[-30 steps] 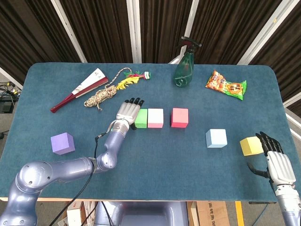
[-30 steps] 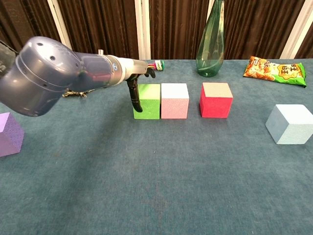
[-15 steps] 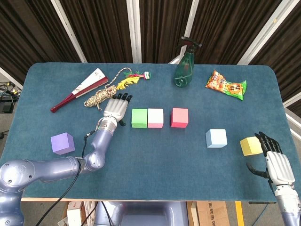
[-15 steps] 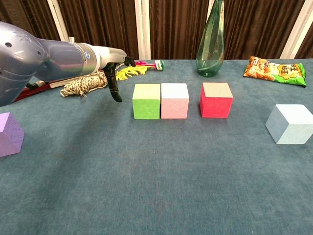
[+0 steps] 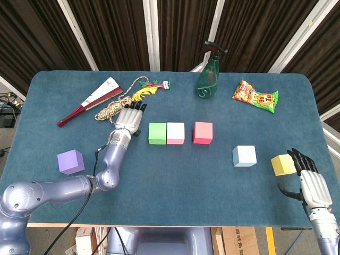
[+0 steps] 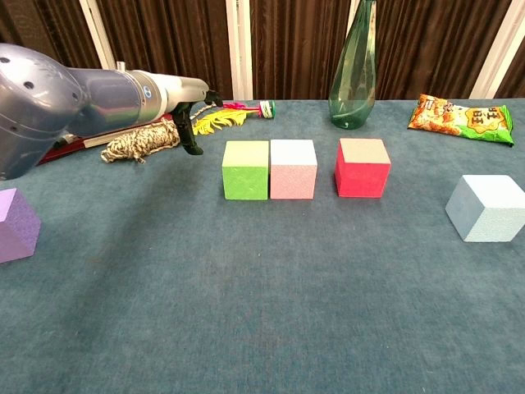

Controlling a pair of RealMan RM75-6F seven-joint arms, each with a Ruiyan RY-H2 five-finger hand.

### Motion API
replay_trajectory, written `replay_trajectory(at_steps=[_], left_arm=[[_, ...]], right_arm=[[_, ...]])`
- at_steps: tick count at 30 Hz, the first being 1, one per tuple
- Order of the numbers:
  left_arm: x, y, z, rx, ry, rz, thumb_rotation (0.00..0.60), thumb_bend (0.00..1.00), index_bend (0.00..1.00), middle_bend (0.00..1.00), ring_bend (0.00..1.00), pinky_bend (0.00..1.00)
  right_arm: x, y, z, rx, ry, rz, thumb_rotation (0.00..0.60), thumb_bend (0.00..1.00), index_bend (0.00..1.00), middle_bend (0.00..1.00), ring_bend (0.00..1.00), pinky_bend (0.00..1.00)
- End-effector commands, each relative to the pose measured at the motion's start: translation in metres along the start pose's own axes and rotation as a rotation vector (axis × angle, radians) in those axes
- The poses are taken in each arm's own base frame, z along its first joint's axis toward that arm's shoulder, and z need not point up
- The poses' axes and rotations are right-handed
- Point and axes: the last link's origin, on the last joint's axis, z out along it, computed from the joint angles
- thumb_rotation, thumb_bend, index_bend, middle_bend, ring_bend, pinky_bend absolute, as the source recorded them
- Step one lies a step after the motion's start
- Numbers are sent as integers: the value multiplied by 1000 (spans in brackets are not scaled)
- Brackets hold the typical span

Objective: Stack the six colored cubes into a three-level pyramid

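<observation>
A green cube and a pink cube stand side by side, touching. A red cube sits a small gap to their right. Further right lie a light blue cube and a yellow cube. A purple cube is at the left. My left hand hovers left of the green cube, apart from it, holding nothing. My right hand is beside the yellow cube, fingers spread, empty.
Along the back lie a folded fan, a coil of rope, a feathered toy, a green spray bottle and a snack bag. The table edge is near my right hand.
My left hand has drawn back from the green cube, leftward and toward the rope. The cubes and my right hand have not moved.
</observation>
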Motion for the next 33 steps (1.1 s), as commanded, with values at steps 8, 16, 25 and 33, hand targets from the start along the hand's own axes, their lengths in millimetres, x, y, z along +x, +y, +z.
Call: replay_trajectory(at_steps=[8, 16, 25, 33], left_arm=[[-12, 19, 5, -13, -9, 21, 600, 410, 0, 0, 24, 119], [-18, 28, 10, -15, -3, 27, 600, 411, 0, 0, 24, 119], [-23, 39, 15, -25, 10, 17, 600, 411, 0, 0, 24, 120], [-28, 50, 18, -40, 8, 20, 600, 412, 0, 0, 24, 120]], right_arm=[[0, 1, 1, -6, -5, 9, 600, 305, 0, 0, 0, 0], [2, 2, 1, -12, -5, 15, 600, 305, 0, 0, 0, 0], [2, 3, 2, -17, -6, 22, 600, 304, 0, 0, 0, 0], [3, 4, 2, -22, -6, 23, 600, 305, 0, 0, 0, 0]])
